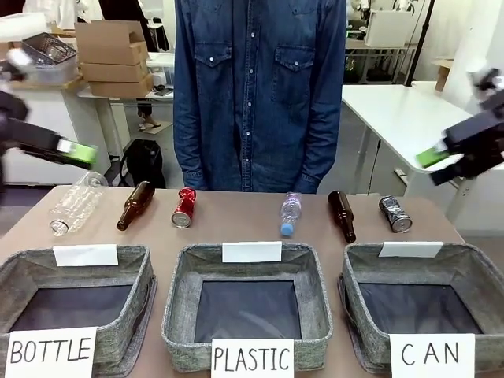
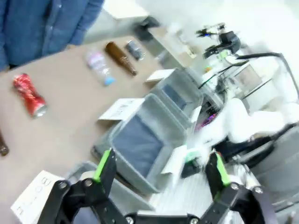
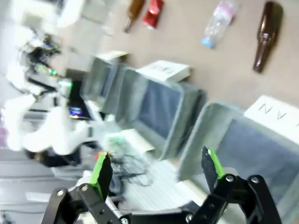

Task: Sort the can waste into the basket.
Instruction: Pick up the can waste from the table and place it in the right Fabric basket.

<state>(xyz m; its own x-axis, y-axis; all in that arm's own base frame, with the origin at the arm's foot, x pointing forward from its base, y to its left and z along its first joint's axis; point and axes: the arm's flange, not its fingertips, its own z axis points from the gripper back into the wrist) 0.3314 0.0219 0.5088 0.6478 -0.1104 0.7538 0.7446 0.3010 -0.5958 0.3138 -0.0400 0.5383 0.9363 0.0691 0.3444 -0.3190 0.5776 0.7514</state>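
The red can [image 1: 183,208] lies on the brown table left of centre, far side. The dark can [image 1: 394,213] lies at the far right, just behind the CAN basket [image 1: 472,261], which holds nothing. My left gripper [image 1: 75,151] hangs blurred high at the left edge, my right gripper [image 1: 433,155] high at the right, both well above the table. In the left wrist view the left gripper [image 2: 161,170] is open and holds nothing; the red can [image 2: 29,94] and dark can [image 2: 134,50] lie far off. The right gripper [image 3: 156,168] is open over the CAN basket [image 3: 196,149]; the red can [image 3: 153,11] lies far off.
Two brown glass bottles [image 1: 135,205] [image 1: 342,214] and two clear plastic bottles [image 1: 76,203] [image 1: 290,213] lie in the same row as the cans. The PLASTIC basket [image 1: 179,291] and BOTTLE basket [image 1: 135,272] stand along the near edge. A person in a denim shirt [image 1: 260,94] stands across the table.
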